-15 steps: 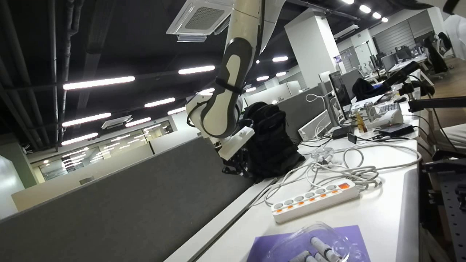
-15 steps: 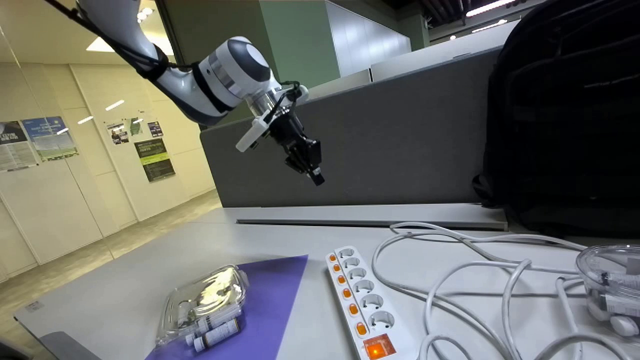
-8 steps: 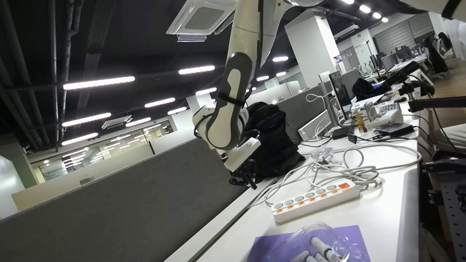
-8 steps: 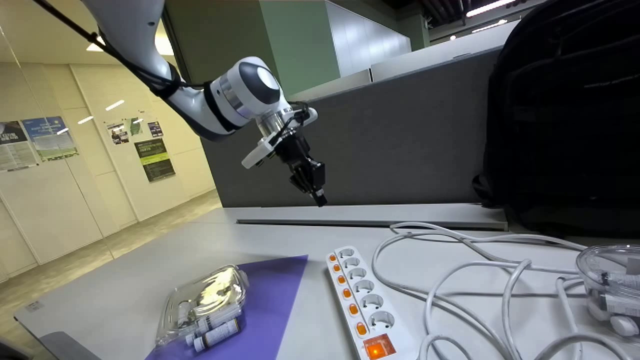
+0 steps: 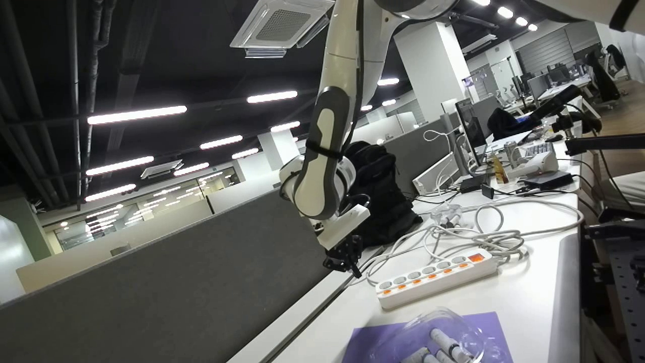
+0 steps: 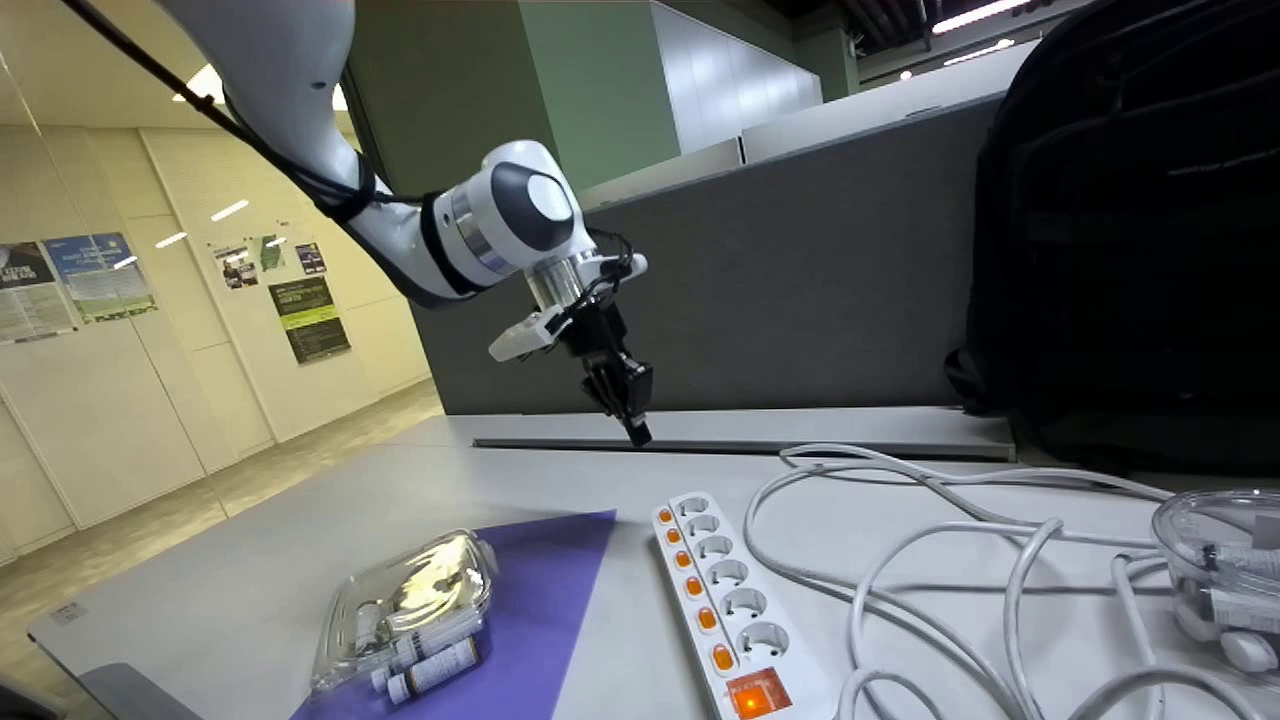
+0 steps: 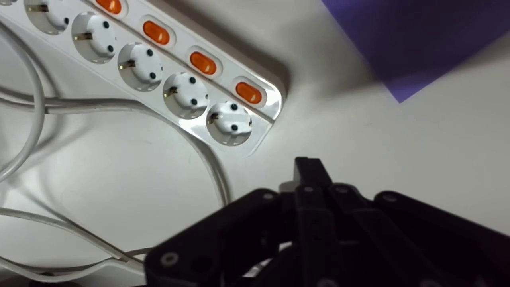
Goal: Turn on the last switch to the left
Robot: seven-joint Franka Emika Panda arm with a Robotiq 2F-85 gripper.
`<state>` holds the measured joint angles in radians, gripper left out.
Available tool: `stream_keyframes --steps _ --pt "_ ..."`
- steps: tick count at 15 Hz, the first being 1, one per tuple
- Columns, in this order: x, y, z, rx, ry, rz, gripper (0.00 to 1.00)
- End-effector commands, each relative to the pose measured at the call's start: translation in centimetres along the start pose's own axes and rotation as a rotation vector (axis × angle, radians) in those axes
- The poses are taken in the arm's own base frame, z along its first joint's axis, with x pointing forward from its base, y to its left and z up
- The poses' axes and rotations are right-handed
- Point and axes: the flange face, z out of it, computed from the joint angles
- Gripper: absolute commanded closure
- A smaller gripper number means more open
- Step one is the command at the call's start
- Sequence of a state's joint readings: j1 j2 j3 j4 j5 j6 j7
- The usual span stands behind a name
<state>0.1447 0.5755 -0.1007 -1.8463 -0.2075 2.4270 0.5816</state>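
The white power strip (image 5: 438, 289) lies on the table in both exterior views, with a row of orange rocker switches beside its sockets. Its end switch (image 5: 386, 292) is the leftmost one there and the farthest one (image 6: 665, 516) in an exterior view. In the wrist view the end switch (image 7: 248, 93) is at the lower right end of the strip (image 7: 226, 78). I cannot tell which way it is tipped. My gripper (image 7: 312, 161) is shut and empty, fingertips together. It hangs above the table beyond the strip's socket end, apart from the strip, also in both exterior views (image 5: 358, 275) (image 6: 639, 436).
White cables (image 6: 890, 590) lie loosely beside the strip's socket side. A purple sheet (image 6: 555, 580) with a clear container (image 6: 400, 600) lies on its switch side. A grey partition (image 6: 800, 270) and a black backpack (image 6: 1130, 250) stand behind. A lit red-orange main switch (image 6: 757, 695) is at the strip's cable end.
My gripper has moved steadily down toward the table, and in an exterior view also rightward toward the strip's end. It has stayed shut. The strip and other objects have not moved.
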Motion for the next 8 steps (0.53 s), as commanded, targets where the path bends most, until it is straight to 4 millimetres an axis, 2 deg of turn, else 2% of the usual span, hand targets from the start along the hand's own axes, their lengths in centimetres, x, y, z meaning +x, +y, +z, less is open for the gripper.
stream_keyframes --steps 1,4,6,7,8 --pt "-0.9 0.9 1.4 0.033 -0.026 0.005 1.0" --pt "-1.7 1.6 2.7 0.043 -0.054 0.009 1.0" --pt "-1.7 2.1 2.2 0.05 -0.067 0.005 1.0" --pt "-1.6 1.4 3.1 0.031 -0.066 -0.002 0.99" --pt "-1.6 1.5 3.1 0.035 -0.069 -0.001 0.99"
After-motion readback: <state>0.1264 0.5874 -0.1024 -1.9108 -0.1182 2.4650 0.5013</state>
